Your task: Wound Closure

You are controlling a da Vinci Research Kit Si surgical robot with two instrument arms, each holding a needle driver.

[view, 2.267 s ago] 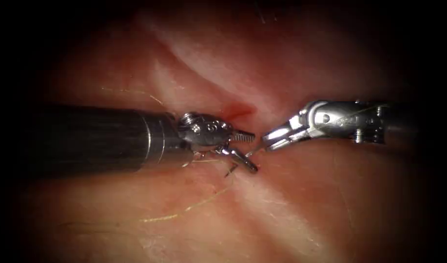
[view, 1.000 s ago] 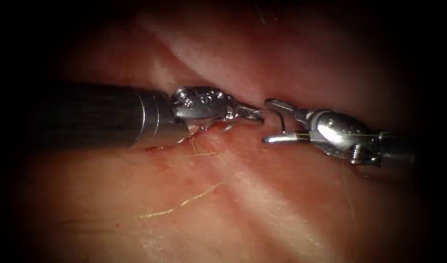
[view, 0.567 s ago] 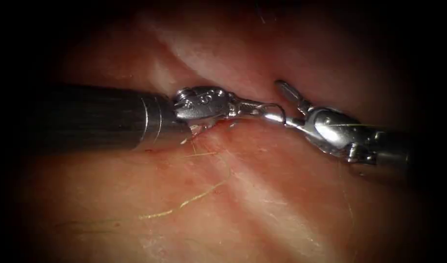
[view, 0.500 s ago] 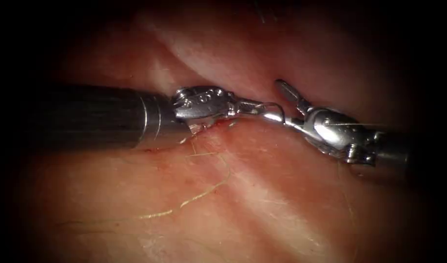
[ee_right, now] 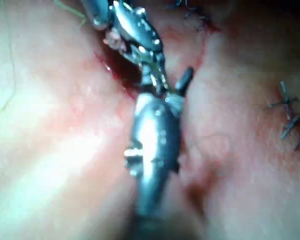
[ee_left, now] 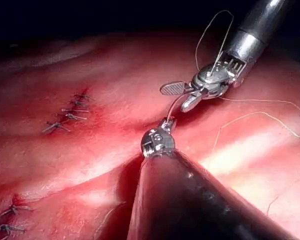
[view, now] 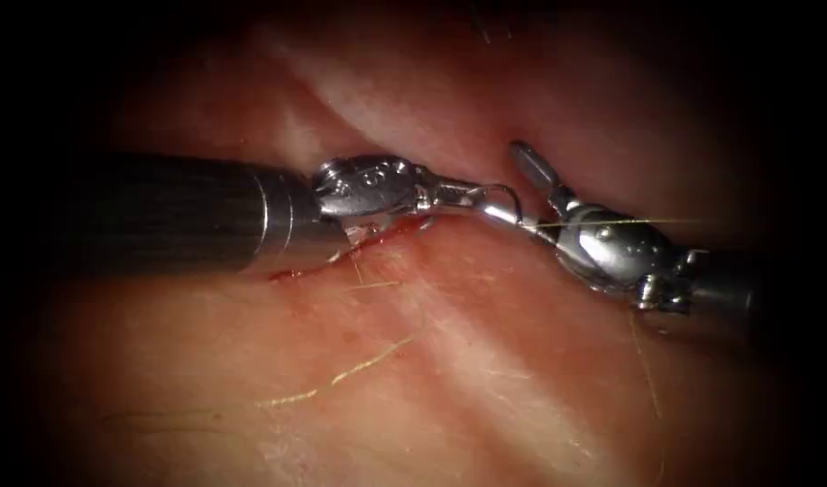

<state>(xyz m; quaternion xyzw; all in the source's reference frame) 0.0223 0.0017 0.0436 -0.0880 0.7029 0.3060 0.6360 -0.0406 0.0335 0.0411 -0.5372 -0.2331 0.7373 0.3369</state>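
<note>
The needle (view: 501, 200) is thin and hard to trace; its tip cannot be made out. The left tool (view: 458, 193) has its jaws clenched on one end of the needle above the cut (view: 377, 236), clear of the tissue (view: 485, 361). The right tool (view: 521, 185) has its jaws spread wide, the lower one touching the needle's curve.

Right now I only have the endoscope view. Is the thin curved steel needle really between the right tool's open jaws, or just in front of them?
Observer: Between them. In the left wrist view the thin curved steel needle rises from the left tool, which is shut on it near one end, into the gap of the open right tool, clear of the tissue.
Operator: Any finished stitches nearby?
Observer: Yes, a row of dark stitches crosses a closed cut on the pink tissue, apart from both tools.
Operator: And the thread?
Observer: A fine pale thread loops up above the right tool's wrist.
</note>
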